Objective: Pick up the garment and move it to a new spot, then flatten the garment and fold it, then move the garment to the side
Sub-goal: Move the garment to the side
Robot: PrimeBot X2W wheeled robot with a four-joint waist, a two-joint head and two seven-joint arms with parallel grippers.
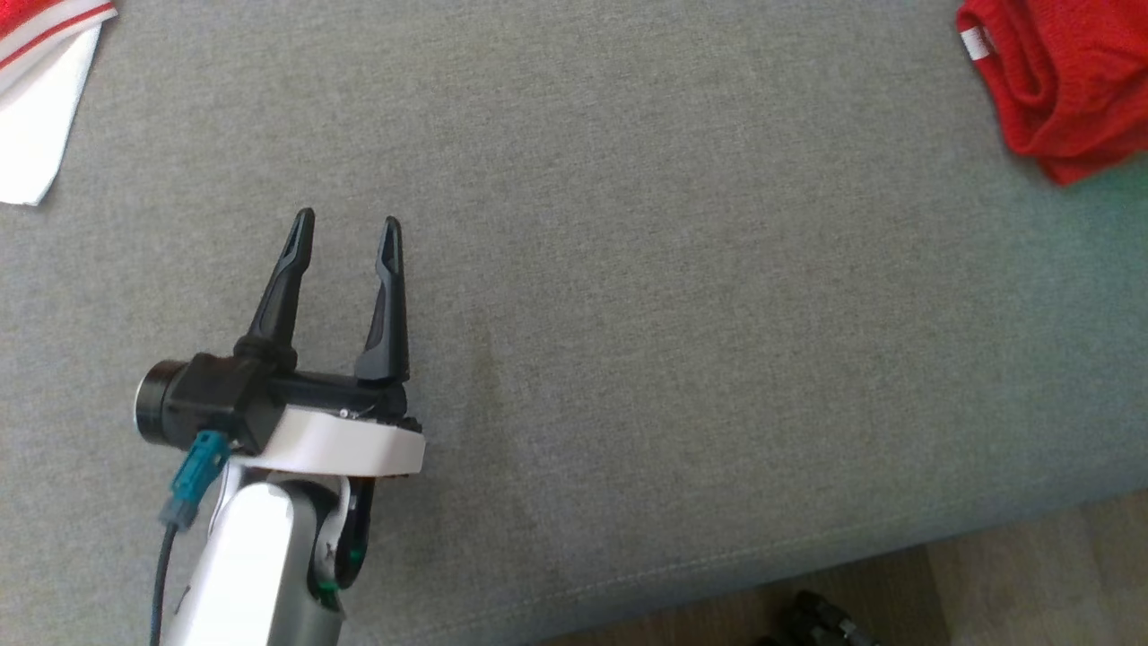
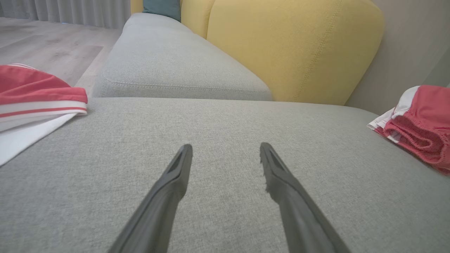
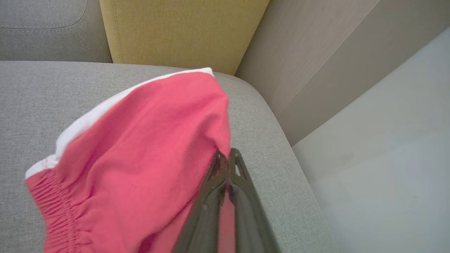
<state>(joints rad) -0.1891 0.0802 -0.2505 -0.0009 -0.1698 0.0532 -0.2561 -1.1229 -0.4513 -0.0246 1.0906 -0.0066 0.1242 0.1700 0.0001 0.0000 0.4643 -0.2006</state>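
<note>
Grey sofa (image 1: 682, 296) is bearing the jersey (image 1: 36, 99) at its far left corner, ahead-left of the open, nearer left claw (image 1: 348, 222); right claw (image 3: 226, 156) is gripping the edge of the shorts (image 3: 140, 147).

The grey sofa seat (image 1: 682, 269) lies bare across its whole middle, from the jersey (image 1: 36, 99) at its left to the red shorts (image 1: 1067, 81) at its right, so a gripper could pass freely there. The left gripper (image 1: 348, 233) hangs over that stretch with its fingers spread and nothing between them. The yellow backrest (image 2: 291, 45) closes the way at the back and the wall (image 3: 316, 52) stands just beside the seat's right end, where the right gripper (image 3: 227, 154), fingers pressed together, holds the edge of the shorts.
</note>
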